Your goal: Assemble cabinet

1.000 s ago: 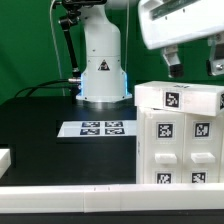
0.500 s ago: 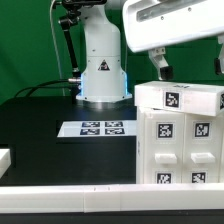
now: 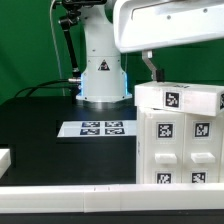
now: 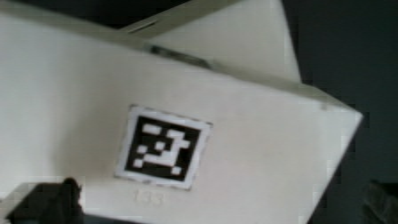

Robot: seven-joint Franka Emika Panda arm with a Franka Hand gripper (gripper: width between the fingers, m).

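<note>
The cabinet [image 3: 180,140] is a large white box with several black-and-white tags, standing at the exterior view's right. A white tagged slab [image 3: 180,97] forms its top. My gripper [image 3: 178,72] hangs just above that top. One dark finger [image 3: 152,68] reaches down to the slab's rear edge, and the other is not clear in this view. In the wrist view the white tagged surface [image 4: 166,143] fills most of the picture. My gripper [image 4: 210,205] is open and empty, with a dark fingertip [image 4: 45,205] at one edge and the jaws wide apart.
The marker board [image 3: 100,128] lies flat on the black table before the robot base [image 3: 102,70]. A small white piece [image 3: 5,158] sits at the exterior view's left edge. A low white bar [image 3: 90,190] runs along the front.
My gripper has turned in place over the cabinet's top. The cabinet has not moved.
</note>
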